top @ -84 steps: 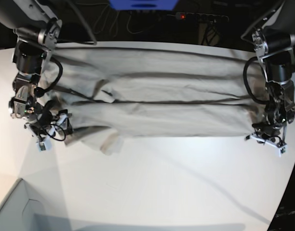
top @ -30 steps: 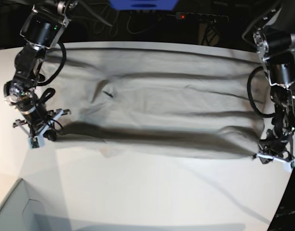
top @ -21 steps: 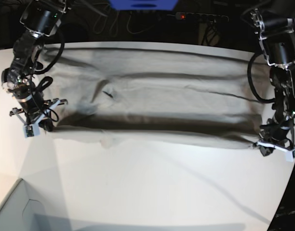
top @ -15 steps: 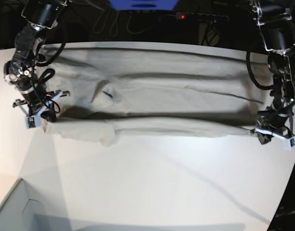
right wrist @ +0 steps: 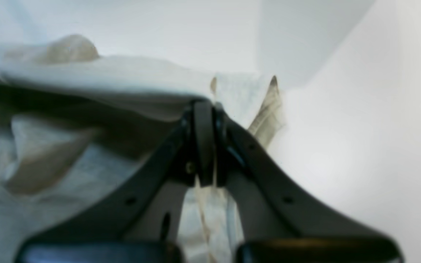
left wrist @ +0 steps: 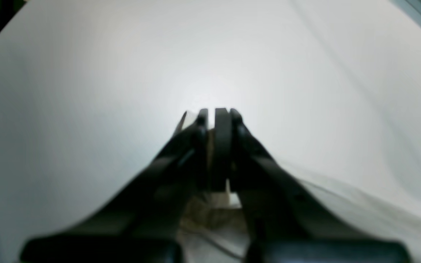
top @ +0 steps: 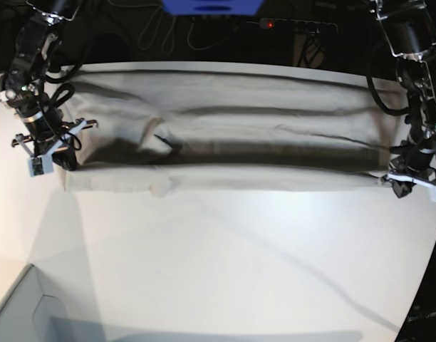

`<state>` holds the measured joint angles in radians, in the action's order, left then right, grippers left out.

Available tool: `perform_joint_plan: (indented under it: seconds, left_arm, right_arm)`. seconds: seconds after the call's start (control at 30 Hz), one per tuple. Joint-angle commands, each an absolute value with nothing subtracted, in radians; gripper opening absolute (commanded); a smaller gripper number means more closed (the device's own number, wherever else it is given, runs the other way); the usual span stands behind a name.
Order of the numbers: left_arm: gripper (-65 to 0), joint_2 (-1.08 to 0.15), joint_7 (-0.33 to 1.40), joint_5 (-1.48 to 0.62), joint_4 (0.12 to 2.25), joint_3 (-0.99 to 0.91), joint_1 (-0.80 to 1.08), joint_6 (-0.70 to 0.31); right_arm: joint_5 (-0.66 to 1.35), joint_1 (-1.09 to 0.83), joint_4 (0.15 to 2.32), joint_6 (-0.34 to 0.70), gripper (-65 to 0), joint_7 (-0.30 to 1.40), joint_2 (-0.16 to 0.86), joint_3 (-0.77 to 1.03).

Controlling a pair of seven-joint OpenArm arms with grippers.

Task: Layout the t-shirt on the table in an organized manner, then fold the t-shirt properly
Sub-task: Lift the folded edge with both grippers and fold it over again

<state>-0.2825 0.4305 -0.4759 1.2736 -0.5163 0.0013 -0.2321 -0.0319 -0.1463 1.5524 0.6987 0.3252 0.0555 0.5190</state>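
Observation:
The light grey-beige t-shirt (top: 225, 121) lies stretched sideways across the far half of the white table (top: 225, 263). Its near edge is raised off the top and pulled taut between both grippers, with a dark shadow band beneath it. My right gripper (top: 63, 160) is shut on the shirt's near corner at the base view's left. In the right wrist view the right gripper (right wrist: 203, 109) pinches folded cloth of the t-shirt (right wrist: 122, 80). My left gripper (top: 397, 187) is shut on the opposite near corner. The left wrist view shows the left gripper (left wrist: 216, 117) with a little cloth (left wrist: 210, 210) between its jaws.
A pale box corner (top: 18, 313) sits at the near left of the table. Beyond the curved far edge lie a power strip (top: 293, 26), cables and a blue object (top: 211, 6). The table's right rim runs close to the left gripper.
Both grippers have moved toward the table's far side, the left staying shut and the right closing, carrying the shirt's near edge with them. The visible front fold has narrowed and straightened.

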Motion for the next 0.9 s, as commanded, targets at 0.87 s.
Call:
perform_joint_plan:
  seconds: [0.87]
  left_arm:
    - [-65.0, -0.265, 0.403, -0.481, 1.374, -0.524, 0.096, -0.234]
  right_arm:
    - [-0.016, -0.245, 1.578, 0.698, -65.0, 0.297, 0.024, 0.565]
